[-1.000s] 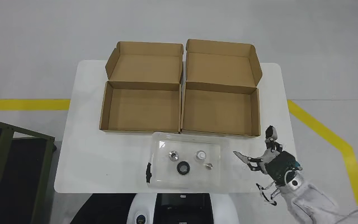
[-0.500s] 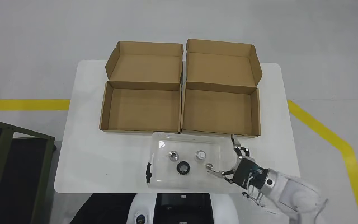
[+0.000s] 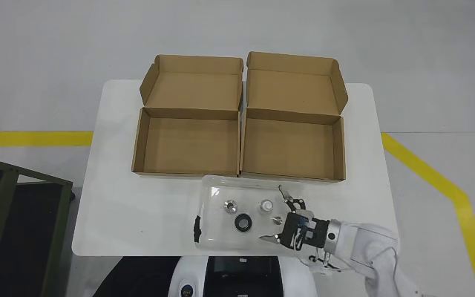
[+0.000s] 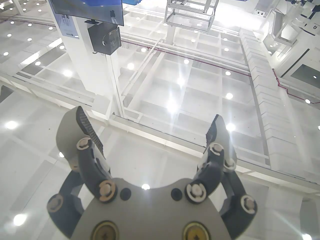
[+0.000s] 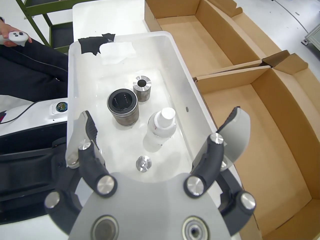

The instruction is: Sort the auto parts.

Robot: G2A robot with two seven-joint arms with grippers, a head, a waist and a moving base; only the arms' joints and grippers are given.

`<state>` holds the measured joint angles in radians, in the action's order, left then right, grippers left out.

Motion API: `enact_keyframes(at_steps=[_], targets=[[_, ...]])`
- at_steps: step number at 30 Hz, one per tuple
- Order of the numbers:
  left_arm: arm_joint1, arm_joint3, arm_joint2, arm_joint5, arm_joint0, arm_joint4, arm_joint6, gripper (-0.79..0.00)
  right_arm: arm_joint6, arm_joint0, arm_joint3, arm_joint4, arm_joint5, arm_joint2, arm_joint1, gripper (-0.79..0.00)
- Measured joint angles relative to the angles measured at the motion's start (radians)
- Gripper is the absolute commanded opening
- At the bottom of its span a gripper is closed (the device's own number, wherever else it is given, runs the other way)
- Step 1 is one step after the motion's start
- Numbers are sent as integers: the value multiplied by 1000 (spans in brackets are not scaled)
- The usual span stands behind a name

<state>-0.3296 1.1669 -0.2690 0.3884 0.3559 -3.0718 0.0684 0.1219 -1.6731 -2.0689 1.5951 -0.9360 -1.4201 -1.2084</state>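
A clear plastic tray (image 3: 215, 185) (image 5: 175, 51) near the table's front edge holds the parts. In it are a dark ring bearing (image 3: 243, 222) (image 5: 122, 107), a small steel cylinder (image 3: 229, 206) (image 5: 142, 88), a white bottle (image 3: 265, 206) (image 5: 161, 133) and a small metal disc (image 5: 143, 163). My right gripper (image 3: 278, 217) (image 5: 162, 121) hangs open above the tray's right end, its fingers either side of the bottle and disc, touching neither. My left gripper (image 4: 150, 128) is open, holds nothing and points up at a ceiling.
Two open cardboard boxes stand side by side behind the tray, the left box (image 3: 185, 145) (image 5: 200, 38) and the right box (image 3: 293, 145) (image 5: 262, 126). Black tape (image 5: 95, 43) marks the tray's left end. A green rack (image 3: 30, 215) stands left of the table.
My right arm has swung left from the table's right edge to above the tray's right end, with its gripper open throughout. The parts have not moved.
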Motion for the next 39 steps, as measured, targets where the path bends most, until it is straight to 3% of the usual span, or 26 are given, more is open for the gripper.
enact_keyframes(at_steps=[7,11,23,31,36,39], targets=[[0,0,0,0,0,0,0,0,51,38,36,-23,-4,31,6,0],[0,0,0,0,0,0,0,0,68,48,46,-20,-8,42,11,-108],[0,0,0,0,0,0,0,0,106,83,86,-15,40,83,20,-151],[0,0,0,0,0,0,0,0,127,115,117,-34,50,100,26,-394],[0,0,0,0,0,0,0,0,138,134,134,-47,52,106,29,-477],[0,0,0,0,0,0,0,0,140,136,135,-59,47,105,33,-619]])
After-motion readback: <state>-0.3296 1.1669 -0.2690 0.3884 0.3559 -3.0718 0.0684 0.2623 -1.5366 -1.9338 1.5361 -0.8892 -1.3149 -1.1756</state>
